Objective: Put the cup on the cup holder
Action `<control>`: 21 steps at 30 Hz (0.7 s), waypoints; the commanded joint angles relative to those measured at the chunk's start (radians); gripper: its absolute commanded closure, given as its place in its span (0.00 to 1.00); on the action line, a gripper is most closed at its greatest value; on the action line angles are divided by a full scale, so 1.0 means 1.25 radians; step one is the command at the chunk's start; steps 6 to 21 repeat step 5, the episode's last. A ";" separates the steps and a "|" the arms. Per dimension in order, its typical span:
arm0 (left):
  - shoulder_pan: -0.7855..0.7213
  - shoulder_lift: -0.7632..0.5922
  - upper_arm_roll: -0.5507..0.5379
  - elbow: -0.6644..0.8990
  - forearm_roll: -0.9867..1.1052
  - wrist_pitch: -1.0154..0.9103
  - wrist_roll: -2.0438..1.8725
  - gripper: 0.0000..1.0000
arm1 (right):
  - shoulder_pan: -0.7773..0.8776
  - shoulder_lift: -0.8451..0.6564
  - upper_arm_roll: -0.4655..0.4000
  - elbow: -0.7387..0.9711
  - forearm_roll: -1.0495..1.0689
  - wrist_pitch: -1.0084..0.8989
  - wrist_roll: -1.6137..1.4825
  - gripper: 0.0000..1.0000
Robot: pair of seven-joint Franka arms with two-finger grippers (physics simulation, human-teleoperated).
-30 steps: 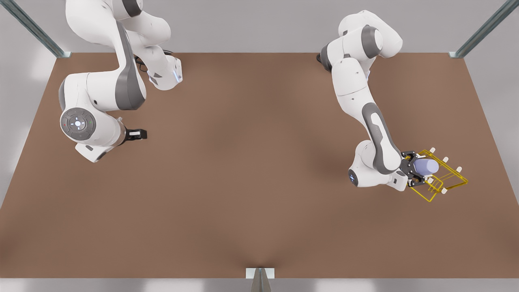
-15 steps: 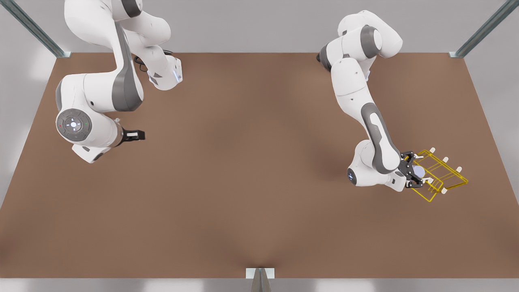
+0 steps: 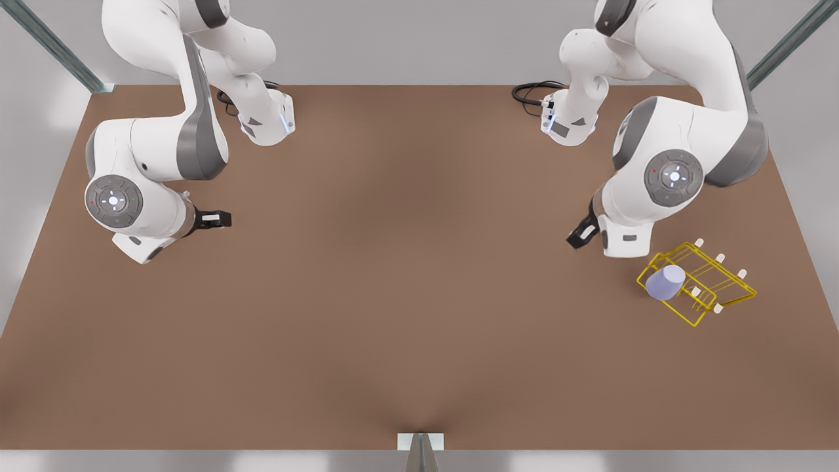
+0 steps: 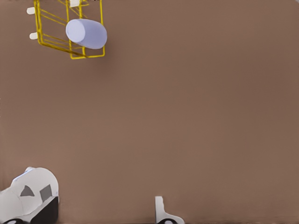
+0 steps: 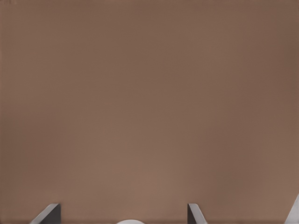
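Observation:
The lavender-blue cup (image 3: 665,282) rests tilted on the near-left corner of the yellow wire cup holder (image 3: 721,288), at the front view's right. From the left wrist view, the cup (image 4: 86,33) lies across the holder's (image 4: 51,29) edge, far off. My left gripper (image 3: 580,236) hangs open above the table, apart from the cup and up-left of the holder. My right gripper's two dark fingertips (image 5: 46,213) stand wide apart over bare table in the right wrist view. My right gripper (image 3: 221,217) waits at the front view's left, pointing toward the middle.
The brown table (image 3: 406,262) spreads wide between the two arms. Both arm bases (image 3: 265,124) stand at its back edge, with a black cable (image 3: 527,92) by the right one. Metal posts stand at the back corners.
The left gripper let go of the cup, then lifted and drew back up-left of the holder. The cup stays tilted on the holder. The right arm drifted slightly left.

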 commanded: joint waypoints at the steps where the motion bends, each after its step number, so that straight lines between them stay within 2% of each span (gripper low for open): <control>1: 0.005 0.001 -0.004 0.002 0.002 -0.059 0.846 0.00 | 0.000 -0.001 0.000 0.000 0.000 0.000 -0.005 0.00; 21: 0.000 0.011 -0.007 0.001 0.003 -0.059 0.846 0.00 | 0.001 0.000 0.000 0.001 -0.002 0.000 -0.005 0.00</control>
